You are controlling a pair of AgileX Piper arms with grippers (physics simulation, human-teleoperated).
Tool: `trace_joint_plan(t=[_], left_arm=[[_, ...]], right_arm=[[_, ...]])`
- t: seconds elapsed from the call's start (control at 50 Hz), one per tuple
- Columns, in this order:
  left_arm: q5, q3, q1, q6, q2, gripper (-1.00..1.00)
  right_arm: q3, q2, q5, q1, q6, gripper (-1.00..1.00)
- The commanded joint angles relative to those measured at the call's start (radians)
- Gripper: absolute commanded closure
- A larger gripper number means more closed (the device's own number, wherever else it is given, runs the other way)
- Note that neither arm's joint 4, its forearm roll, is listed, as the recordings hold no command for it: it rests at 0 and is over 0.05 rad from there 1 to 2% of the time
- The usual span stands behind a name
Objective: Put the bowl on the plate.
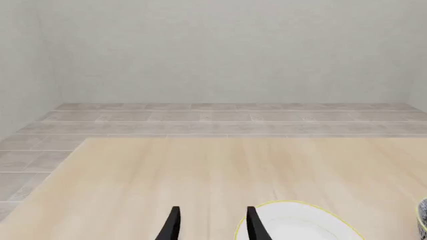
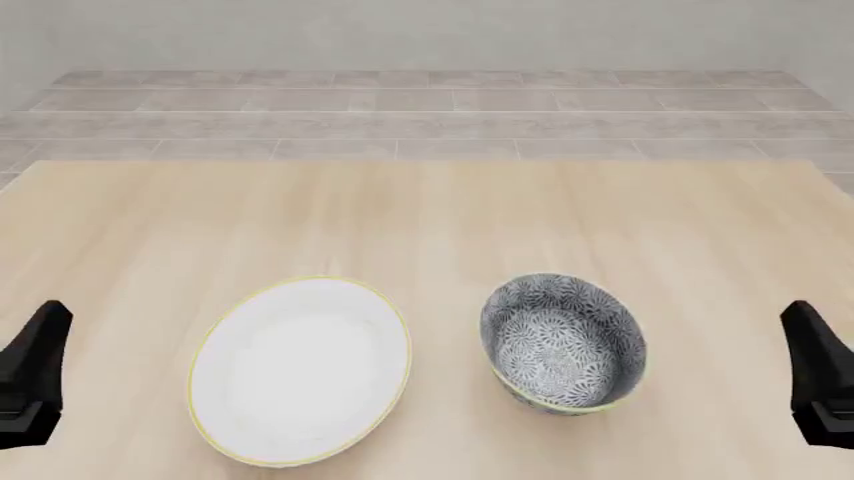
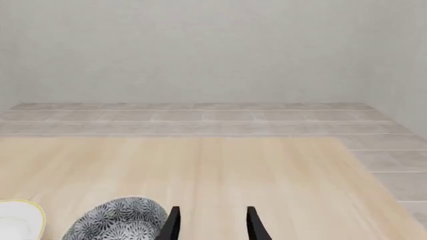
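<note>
- Left wrist view: the left gripper (image 1: pixel 211 226) shows two dark fingers (image 1: pixel 172 225) set apart with only bare table (image 1: pixel 200 170) between them, holding nothing. Part of the plate (image 1: pixel 300 224) sits just beside one fingertip, its yellow-gold rim curving past; a sliver of the bowl (image 1: pixel 422 220) shows at the frame's edge. The arm seems parked at a start pose, aimed forward rather than at either dish.
- Front view: the plate (image 2: pixel 300 370) lies flat on the table (image 2: pixel 427 220), near and left of centre. The bowl (image 2: pixel 563 343) stands upright just to its right, close but not touching, opening upward, so nothing is on the plate yet. The left gripper (image 2: pixel 32 385) and right gripper (image 2: pixel 818 380) sit at the far left and right edges, well apart from both dishes; this view does not show how their fingers stand. The bowl is nearer the right arm, which I judge the likelier one to lift it by the rim.
- Right wrist view: the right gripper (image 3: pixel 211 226) has its fingers (image 3: pixel 252 225) apart and empty. The bowl (image 3: pixel 120 219) lies just beside one fingertip, and a bit of the plate (image 3: pixel 20 220) lies beyond it.
- Writing: no brand, label or lettering is visible; the bowl carries only a floral pattern, and the plate is plain white.
</note>
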State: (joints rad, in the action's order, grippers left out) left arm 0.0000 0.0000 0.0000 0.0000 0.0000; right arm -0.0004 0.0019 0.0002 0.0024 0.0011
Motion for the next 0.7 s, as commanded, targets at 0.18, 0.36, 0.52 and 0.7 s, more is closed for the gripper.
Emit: trace_joint_plan(t=[0.18, 0.36, 0.52, 0.7], left_arm=[[0.0, 0.0, 0.0, 0.0, 0.0, -1.0], [0.0, 0.0, 0.0, 0.0, 0.0, -1.0], [0.0, 0.0, 0.0, 0.0, 0.0, -1.0], [0.0, 0.0, 0.0, 0.0, 0.0, -1.0]], right_arm=[[-0.001, 0.001, 0.004, 0.012, 0.024, -1.0], [0.0, -0.001, 0.005, 0.015, 0.019, -1.0], [-0.024, 0.003, 0.01, 0.023, 0.018, -1.0], [-0.164, 0.174, 0.001, 0.04, 0.025, -1.0]])
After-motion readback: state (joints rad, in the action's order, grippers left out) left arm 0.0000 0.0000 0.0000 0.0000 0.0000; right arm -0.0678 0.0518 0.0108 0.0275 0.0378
